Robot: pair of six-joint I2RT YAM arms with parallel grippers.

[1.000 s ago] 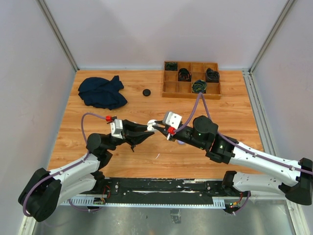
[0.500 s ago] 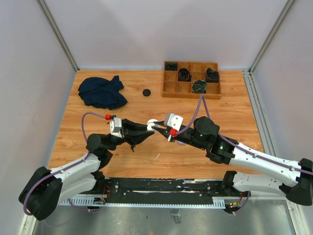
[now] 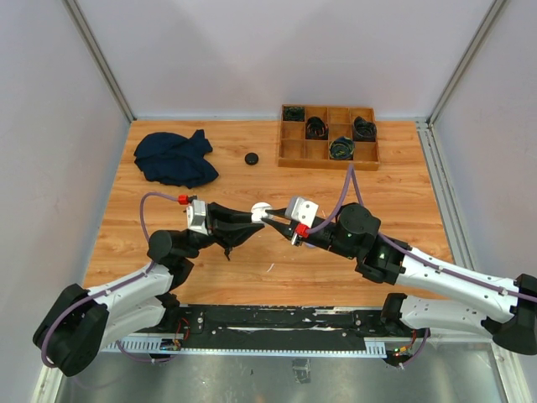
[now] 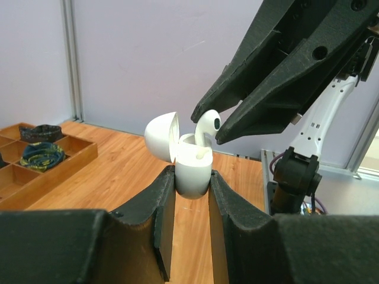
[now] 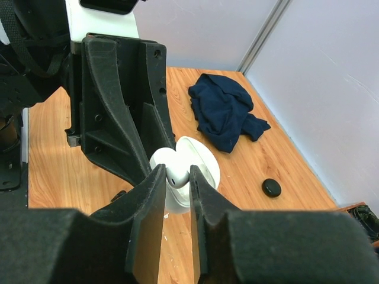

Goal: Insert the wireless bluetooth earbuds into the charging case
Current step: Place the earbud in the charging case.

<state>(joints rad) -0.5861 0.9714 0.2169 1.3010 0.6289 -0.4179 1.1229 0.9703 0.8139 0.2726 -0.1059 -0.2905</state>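
Cloth (image 3: 174, 158), tray (image 3: 329, 164) well apart; left tool (image 4: 190, 180) clamps case (image 4: 189, 161), right tool (image 5: 176, 183) pinches earbud (image 4: 207, 122).

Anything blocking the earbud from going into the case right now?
Nothing visible. The left gripper holds the case with its lid swung back, and the earbud in the right gripper sits right at the open mouth.

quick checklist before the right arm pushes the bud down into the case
1. The lid is open: ok.
2. The charging case is clamped in the left gripper: ok.
3. The earbud is pinched in the right gripper: ok.
4. The earbud is over the case mouth, stem down: ok.
5. The stem is lined up with its socket: cannot tell, hidden inside the case.
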